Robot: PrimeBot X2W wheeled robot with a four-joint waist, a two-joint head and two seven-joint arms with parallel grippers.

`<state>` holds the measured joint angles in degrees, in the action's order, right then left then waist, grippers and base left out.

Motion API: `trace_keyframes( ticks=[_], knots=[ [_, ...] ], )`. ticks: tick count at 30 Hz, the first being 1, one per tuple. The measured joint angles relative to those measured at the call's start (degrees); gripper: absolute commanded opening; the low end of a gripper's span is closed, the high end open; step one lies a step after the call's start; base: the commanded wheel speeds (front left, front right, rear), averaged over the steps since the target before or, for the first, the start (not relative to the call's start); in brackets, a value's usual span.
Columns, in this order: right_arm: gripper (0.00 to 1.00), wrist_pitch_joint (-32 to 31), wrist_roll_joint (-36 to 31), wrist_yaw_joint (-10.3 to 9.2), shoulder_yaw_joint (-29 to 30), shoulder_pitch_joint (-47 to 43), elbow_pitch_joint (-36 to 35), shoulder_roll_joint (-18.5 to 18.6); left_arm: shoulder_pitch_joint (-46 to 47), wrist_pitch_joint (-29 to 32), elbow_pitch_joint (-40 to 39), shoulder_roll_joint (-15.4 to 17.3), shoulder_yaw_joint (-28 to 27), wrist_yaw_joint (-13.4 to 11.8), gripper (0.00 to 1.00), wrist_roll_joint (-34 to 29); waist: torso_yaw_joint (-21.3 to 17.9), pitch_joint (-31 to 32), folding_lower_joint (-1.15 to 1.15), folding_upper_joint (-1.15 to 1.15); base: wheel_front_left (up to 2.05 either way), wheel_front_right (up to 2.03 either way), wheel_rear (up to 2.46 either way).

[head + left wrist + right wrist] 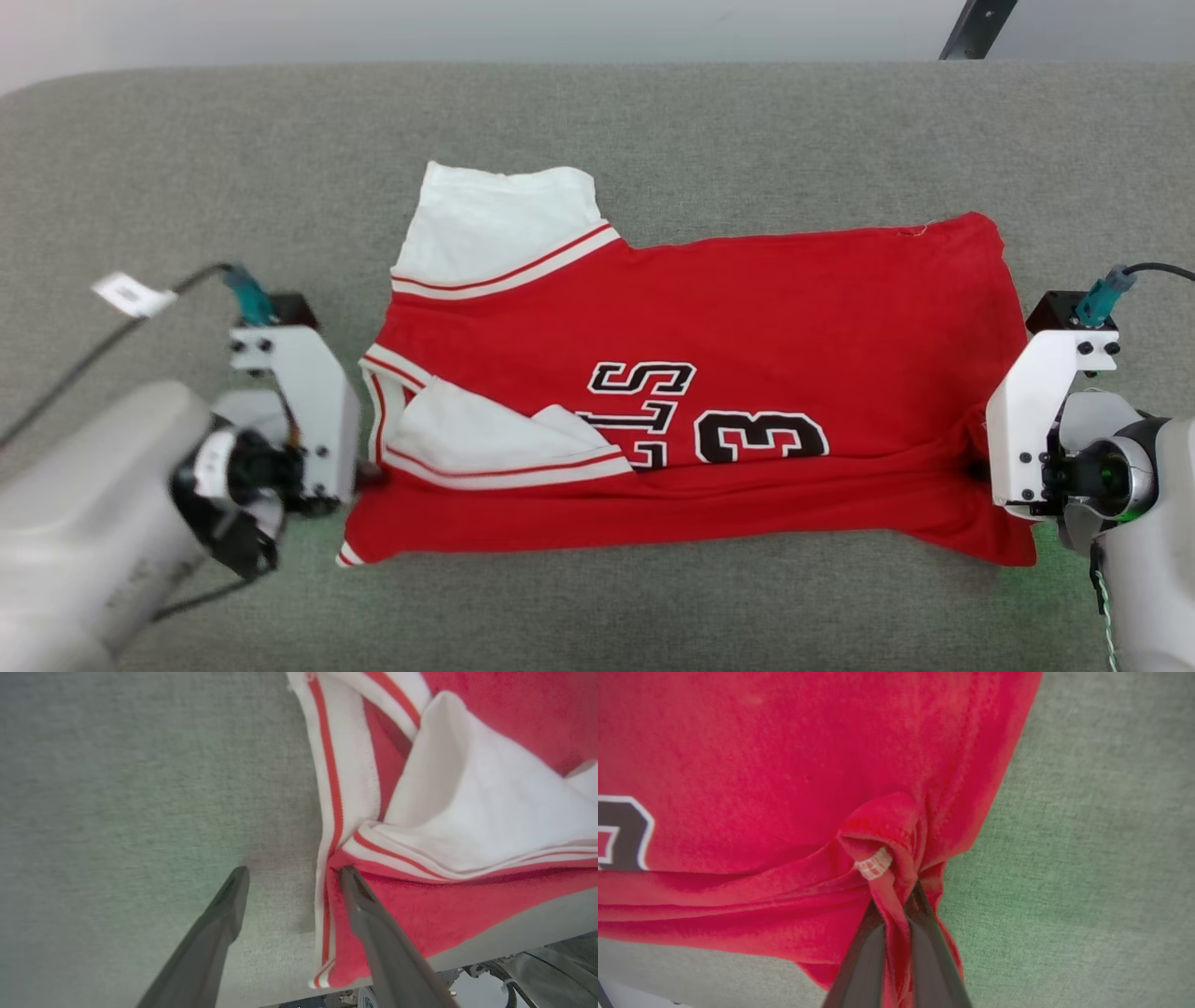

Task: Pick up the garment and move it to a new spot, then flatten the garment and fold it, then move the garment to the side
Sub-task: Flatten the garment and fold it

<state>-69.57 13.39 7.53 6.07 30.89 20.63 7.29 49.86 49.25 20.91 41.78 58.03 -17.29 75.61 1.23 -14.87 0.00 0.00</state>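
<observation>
The right claw [896, 903] is pinching the soft, floppy shirt [766, 308] by its hem; the left claw [290, 877] is sitting open, lower left.

Lettering [642, 397] on garment [794, 308] partly under folded sleeve [485, 434], number [621, 833] cut off by wrist view's edge

Grey fabric-covered table [187, 168] carries the red garment [747, 308], spread partly folded
</observation>
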Motion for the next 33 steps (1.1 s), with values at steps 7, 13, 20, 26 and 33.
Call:
trace_keyframes(
  ticks=[7,13,20,26,33],
  knots=[
    [0.00,0.9,-0.2,0.00,0.4,0.1,1.0,-0.4,2.7,-2.4,-4.9,3.4,-1.6,-1.7,1.00,-2.4,0.0,0.3,0.00,0.00,0.00,0.00,0.00],
    [1.00,2.9,0.1,0.00,-1.2,0.1,1.3,-0.7,2.4,-10.3,-4.8,3.4,-3.4,-1.0,1.00,-4.6,-0.5,0.9,0.00,0.00,0.00,0.00,0.00],
    [1.00,7.7,2.4,-0.01,-2.2,-1.9,-2.8,0.5,-0.2,-19.9,-3.4,1.6,-4.7,2.6,1.00,-6.1,-1.4,3.4,0.00,0.00,0.00,0.00,0.00],
    [1.00,17.0,4.2,-0.01,-3.0,-6.4,-11.1,2.5,-2.3,-29.1,-3.4,1.2,-6.3,5.7,1.00,-7.5,-2.2,6.1,0.00,0.00,0.00,0.00,0.00],
    [1.00,38.3,6.4,0.00,-8.7,-12.4,-19.8,4.7,-5.9,-42.3,-4.8,0.6,-7.8,8.0,1.00,-10.9,-2.7,8.9,0.00,0.00,0.00,0.00,0.00]
  ],
)
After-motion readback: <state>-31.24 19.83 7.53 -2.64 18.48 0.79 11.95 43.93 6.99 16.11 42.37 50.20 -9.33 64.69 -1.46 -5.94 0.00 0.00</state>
